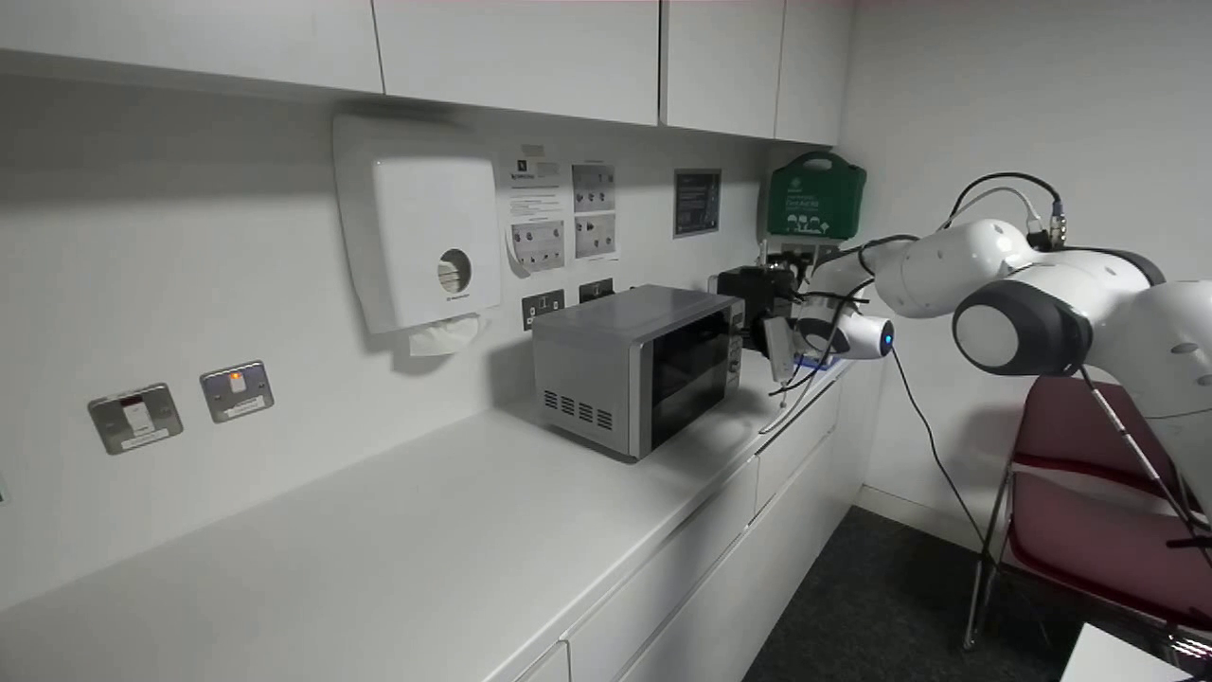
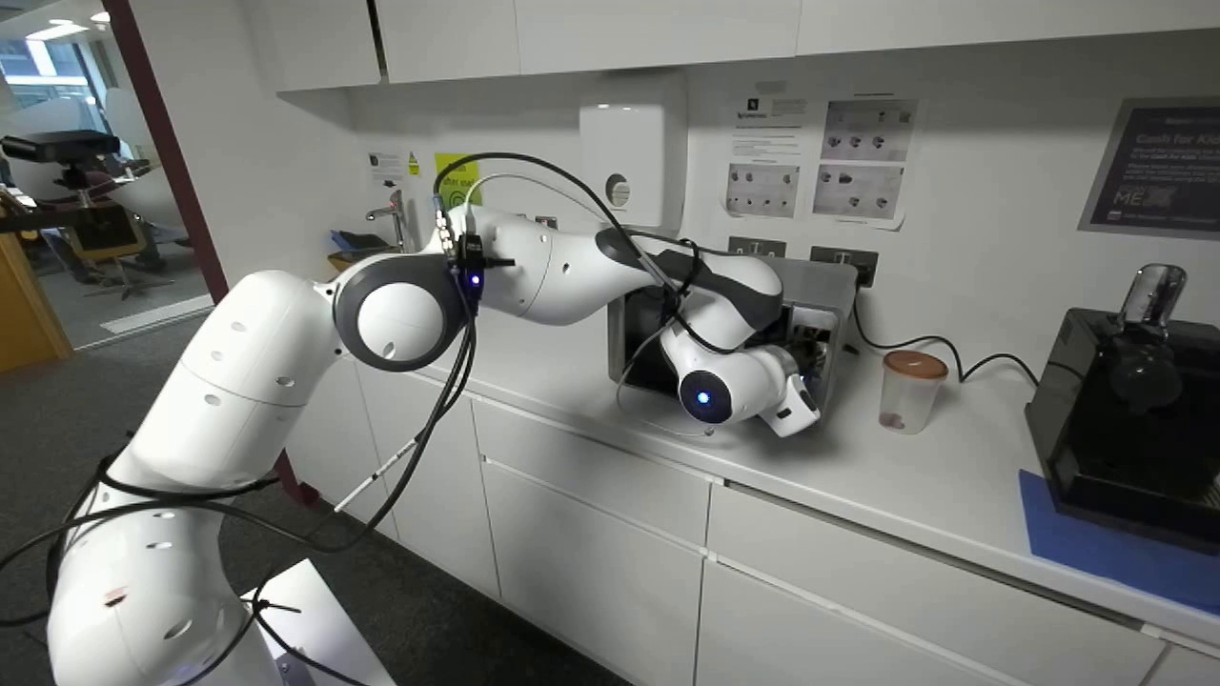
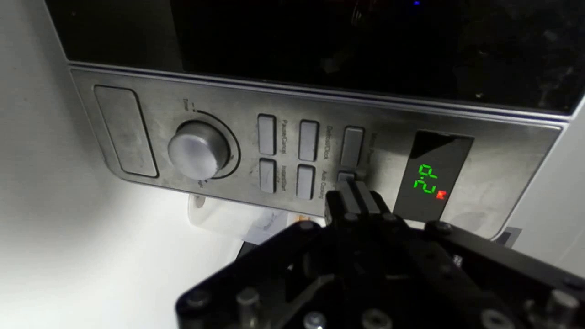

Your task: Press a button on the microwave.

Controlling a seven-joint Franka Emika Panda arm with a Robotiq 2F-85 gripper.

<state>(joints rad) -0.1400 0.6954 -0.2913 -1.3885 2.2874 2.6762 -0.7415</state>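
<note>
The grey-silver microwave (image 1: 606,327) with a dark front window stands on the counter; it also shows in an exterior view (image 2: 827,278), partly behind my arm. In the wrist view its control panel (image 3: 388,132) carries a round knob (image 3: 199,150), several grey buttons and a display (image 3: 432,178) with lit green characters and a red mark. My gripper (image 3: 356,183) is shut and empty. Its fingertips are at the lower button (image 3: 346,175) nearest the display and cover most of it. I cannot tell whether they touch or press it. In an exterior view the wrist hides the fingertips.
A clear cup with a brown lid (image 2: 912,393) and a black machine (image 2: 1125,410) on a blue mat (image 2: 1106,548) stand beside the microwave. A white wall box (image 1: 436,227) and upper cabinets (image 1: 521,57) are above the counter. A loose cable (image 2: 991,360) runs along the counter.
</note>
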